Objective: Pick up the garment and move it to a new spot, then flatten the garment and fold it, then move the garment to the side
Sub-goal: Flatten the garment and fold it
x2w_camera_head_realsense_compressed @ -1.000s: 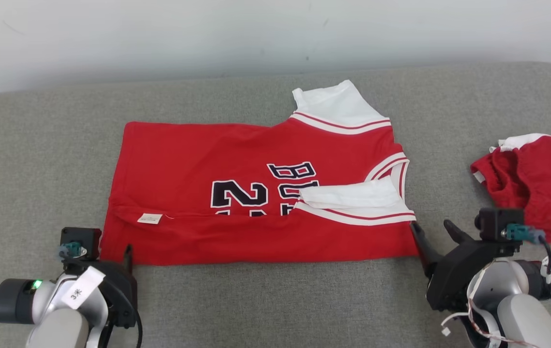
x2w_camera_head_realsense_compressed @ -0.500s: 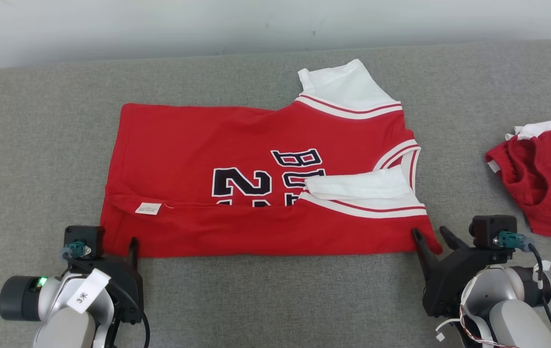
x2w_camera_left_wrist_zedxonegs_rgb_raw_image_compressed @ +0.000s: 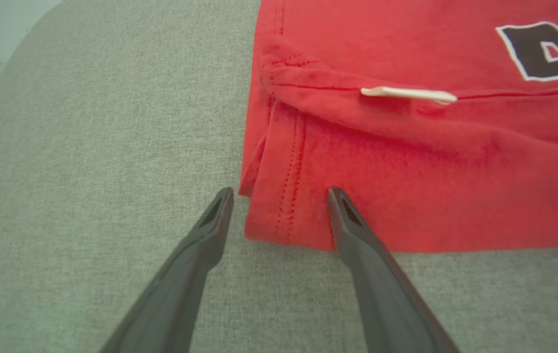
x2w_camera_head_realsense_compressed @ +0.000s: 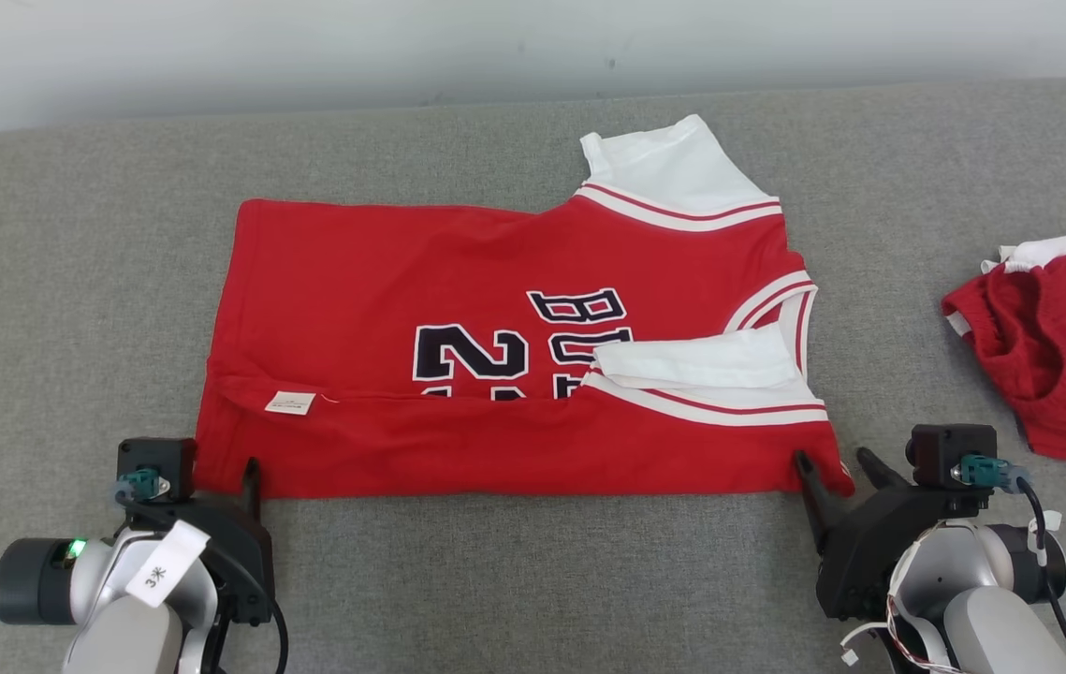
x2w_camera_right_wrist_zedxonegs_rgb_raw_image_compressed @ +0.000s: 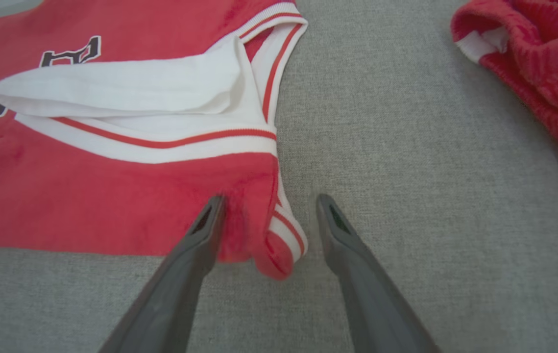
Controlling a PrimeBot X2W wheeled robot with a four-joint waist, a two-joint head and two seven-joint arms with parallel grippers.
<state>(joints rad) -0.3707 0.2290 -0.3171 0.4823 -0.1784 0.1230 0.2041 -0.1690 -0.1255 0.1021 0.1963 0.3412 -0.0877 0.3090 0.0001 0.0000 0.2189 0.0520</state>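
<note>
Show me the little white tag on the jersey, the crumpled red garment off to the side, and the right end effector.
white tag [x2w_camera_head_realsense_compressed: 289, 403]: head view, middle of the tag.
crumpled red garment [x2w_camera_head_realsense_compressed: 1057, 365]: head view, middle of its red cloth.
right end effector [x2w_camera_right_wrist_zedxonegs_rgb_raw_image_compressed: 271, 197]: right wrist view, midway between its fingertips.

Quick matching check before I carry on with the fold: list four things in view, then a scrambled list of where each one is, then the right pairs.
Things
1. left gripper
2. right gripper
3. white label
4. crumpled red garment

Places
A. far right on the grey cushion, apart from the jersey
B. open, straddling the jersey's striped corner
C. open, straddling the jersey's plain hem corner
D. at the edge of the jersey's folded-over flap

Pairs: 1-C, 2-B, 3-D, 4-A
</note>
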